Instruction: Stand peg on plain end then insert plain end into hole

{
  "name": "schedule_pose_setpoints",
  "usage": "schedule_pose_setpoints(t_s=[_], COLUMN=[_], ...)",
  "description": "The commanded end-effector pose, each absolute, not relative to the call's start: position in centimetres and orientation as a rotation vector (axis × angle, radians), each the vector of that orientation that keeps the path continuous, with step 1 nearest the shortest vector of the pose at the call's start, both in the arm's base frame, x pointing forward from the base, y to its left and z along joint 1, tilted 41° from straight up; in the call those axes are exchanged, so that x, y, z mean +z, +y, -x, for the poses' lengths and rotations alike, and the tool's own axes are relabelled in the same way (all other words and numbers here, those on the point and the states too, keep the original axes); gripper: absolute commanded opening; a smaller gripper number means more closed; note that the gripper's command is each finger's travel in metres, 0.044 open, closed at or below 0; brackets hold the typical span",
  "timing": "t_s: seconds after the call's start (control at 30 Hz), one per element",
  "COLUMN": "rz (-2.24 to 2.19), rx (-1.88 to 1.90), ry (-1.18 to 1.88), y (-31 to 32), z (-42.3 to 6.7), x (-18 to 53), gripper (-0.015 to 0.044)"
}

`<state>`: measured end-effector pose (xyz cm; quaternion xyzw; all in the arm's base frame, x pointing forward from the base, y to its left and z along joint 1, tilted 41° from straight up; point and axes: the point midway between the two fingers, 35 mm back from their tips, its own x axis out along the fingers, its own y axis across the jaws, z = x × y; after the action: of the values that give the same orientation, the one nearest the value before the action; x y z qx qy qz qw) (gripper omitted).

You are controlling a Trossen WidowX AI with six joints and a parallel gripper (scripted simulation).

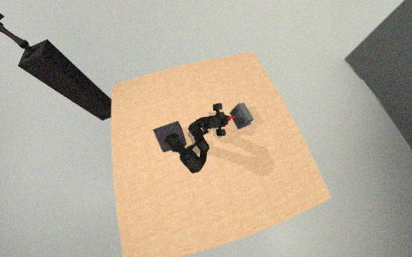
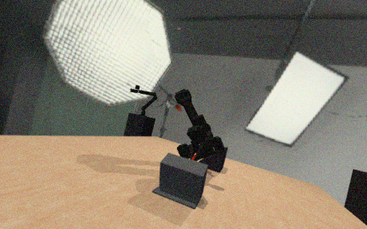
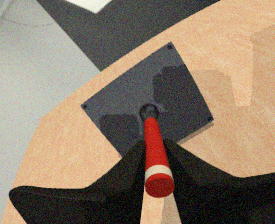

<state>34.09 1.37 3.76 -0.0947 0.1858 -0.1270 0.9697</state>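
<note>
My gripper (image 3: 153,145) (image 1: 226,119) is shut on the red peg (image 3: 154,149) (image 1: 230,118) (image 2: 194,156). The peg's white band (image 3: 158,175) is at the end near the camera. Its plain end points at the round hole (image 3: 149,111) in the sloped grey panel (image 3: 121,106) (image 1: 242,114) (image 2: 180,180), and the tip sits right at the hole's mouth. In the exterior view the panel's back hides most of the peg and the fingers.
The arm's dark base block (image 1: 168,135) stands on the tan table (image 1: 180,211) behind the arm. Dark camera stands (image 1: 63,81) (image 2: 139,124) are off the table edges.
</note>
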Motion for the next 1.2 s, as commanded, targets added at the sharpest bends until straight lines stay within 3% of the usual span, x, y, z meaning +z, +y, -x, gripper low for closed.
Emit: schedule_pose_setpoints(t_s=[0.0,1.17], rz=[0.193,0.19], rx=[-0.248,-0.255], ry=[0.364,0.364], y=[1.3,0.7], z=[-34.6,-35.9], x=[3.7,3.1], gripper=[0.0,0.0])
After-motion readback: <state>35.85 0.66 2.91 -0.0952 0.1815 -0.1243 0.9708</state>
